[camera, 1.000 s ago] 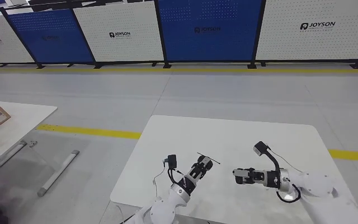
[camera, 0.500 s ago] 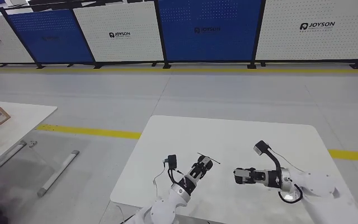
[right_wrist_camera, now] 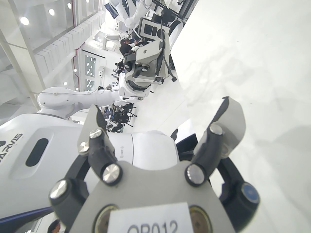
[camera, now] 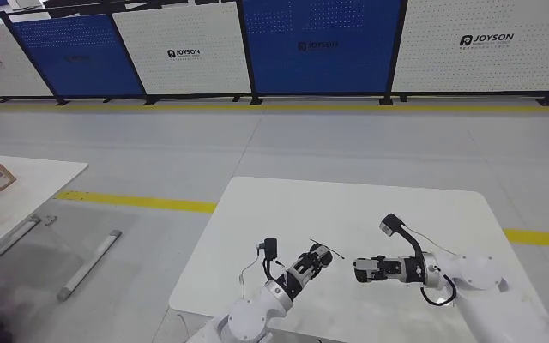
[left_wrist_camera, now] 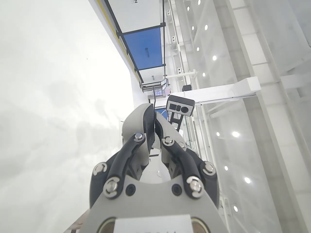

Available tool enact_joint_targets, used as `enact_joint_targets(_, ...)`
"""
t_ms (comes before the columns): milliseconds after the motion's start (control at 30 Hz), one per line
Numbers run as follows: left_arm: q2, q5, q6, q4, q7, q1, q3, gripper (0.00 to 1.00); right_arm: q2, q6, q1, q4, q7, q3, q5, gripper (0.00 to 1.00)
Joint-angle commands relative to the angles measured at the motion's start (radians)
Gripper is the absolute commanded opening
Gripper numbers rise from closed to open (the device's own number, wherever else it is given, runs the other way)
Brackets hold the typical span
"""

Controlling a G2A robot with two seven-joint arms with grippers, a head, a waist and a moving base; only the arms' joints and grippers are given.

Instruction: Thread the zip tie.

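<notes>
A thin, straight black zip tie (camera: 327, 249) is being pinched crosswise between the dark ribbed pads of the left gripper (camera: 319, 254), above the smooth white table (camera: 343, 201). Just beside it, the right gripper (camera: 358, 270) is being held spread, facing it. A small knob at the tie's end is being shown by the right wrist view.

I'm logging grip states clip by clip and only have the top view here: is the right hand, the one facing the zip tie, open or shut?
Observer: Open. The right wrist view shows the right hand with fingers spread wide and nothing between them.
Reviewer: And does the left one truly grip the tie?
Observer: Yes. In the left wrist view the left hand is shut, and the thin black zip tie sticks out past its fingertips.
Reviewer: Can you spot the tie's head?
Observer: Likely. In the right wrist view one free end carries a small knob, clear of the left hand's fingers.
</notes>
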Motion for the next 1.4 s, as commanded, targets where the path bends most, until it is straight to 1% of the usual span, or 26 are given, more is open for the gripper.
enact_joint_targets(0, 0.0, 0.0, 0.0, 0.0, 0.0, 0.0, 0.0, 0.0, 0.0, 0.0, 0.0, 0.0, 0.0, 0.0, 0.0, 1.0)
enact_joint_targets(67, 0.0, 0.0, 0.0, 0.0, 0.0, 0.0, 0.0, 0.0, 0.0, 0.0, 0.0, 0.0, 0.0, 0.0, 0.0, 1.0)
enact_joint_targets(167, -0.001, 0.003, 0.002, 0.006, -0.007, -0.002, 0.004, 0.0, 0.002, 0.001, -0.014, -0.029, -0.032, 0.0, -0.029, 1.0)
enact_joint_targets(300, -0.002, -0.008, -0.003, 0.001, -0.026, 0.003, 0.006, 0.0, -0.001, 0.0, -0.003, -0.009, -0.002, -0.003, -0.005, 1.0)
enact_joint_targets(333, -0.002, -0.012, -0.003, -0.002, -0.029, 0.005, 0.003, 0.0, -0.002, 0.0, 0.0, -0.002, 0.006, -0.006, 0.002, 0.69)
enact_joint_targets(367, -0.002, -0.014, -0.003, -0.006, -0.034, 0.008, 0.0, 0.0, -0.004, 0.0, 0.007, 0.009, 0.014, -0.008, 0.008, 0.47)
enact_joint_targets(400, -0.001, -0.021, -0.003, -0.01, -0.042, 0.011, -0.001, 0.0, -0.006, 0.0, 0.012, 0.017, 0.017, -0.011, 0.009, 0.4)
enact_joint_targets(433, -0.001, -0.027, -0.002, -0.013, -0.052, 0.014, -0.003, 0.0, -0.008, 0.0, 0.016, 0.024, 0.024, -0.014, 0.011, 0.37)
enact_joint_targets(533, 0.002, -0.046, 0.015, -0.023, -0.086, 0.021, -0.01, 0.0, -0.014, 0.0, 0.031, 0.042, 0.034, -0.022, 0.014, 0.24)
enact_joint_targets(567, 0.002, -0.041, 0.015, -0.026, -0.088, 0.021, -0.014, 0.0, -0.015, 0.0, 0.034, 0.046, 0.035, -0.024, 0.014, 0.13)
enact_joint_targets(633, 0.003, -0.042, 0.016, -0.028, -0.094, 0.026, -0.017, 0.0, -0.019, 0.0, 0.041, 0.054, 0.04, -0.03, 0.016, 0.0)
enact_joint_targets(800, 0.003, -0.046, 0.015, -0.032, -0.099, 0.03, -0.023, 0.0, -0.028, 0.0, 0.057, 0.072, 0.048, -0.041, 0.015, 0.0)
enact_joint_targets(1000, 0.004, -0.028, 0.009, -0.042, -0.095, 0.039, -0.026, 0.0, -0.034, 0.0, 0.066, 0.084, 0.058, -0.046, 0.014, 0.0)
enact_joint_targets(1233, 0.002, -0.025, -0.002, -0.039, -0.087, 0.035, -0.025, 0.0, -0.037, 0.0, 0.07, 0.084, 0.069, -0.044, 0.008, 0.0)
enact_joint_targets(1300, 0.002, -0.025, -0.002, -0.039, -0.087, 0.035, -0.025, 0.14, -0.037, 0.0, 0.069, 0.082, 0.069, -0.043, 0.005, 0.0)
enact_joint_targets(1333, 0.002, -0.025, -0.002, -0.039, -0.087, 0.035, -0.025, 0.3, -0.037, 0.0, 0.069, 0.082, 0.069, -0.043, 0.005, 0.0)
enact_joint_targets(1367, 0.002, -0.025, -0.002, -0.039, -0.087, 0.035, -0.025, 0.56, -0.037, 0.0, 0.069, 0.082, 0.069, -0.043, 0.005, 0.0)
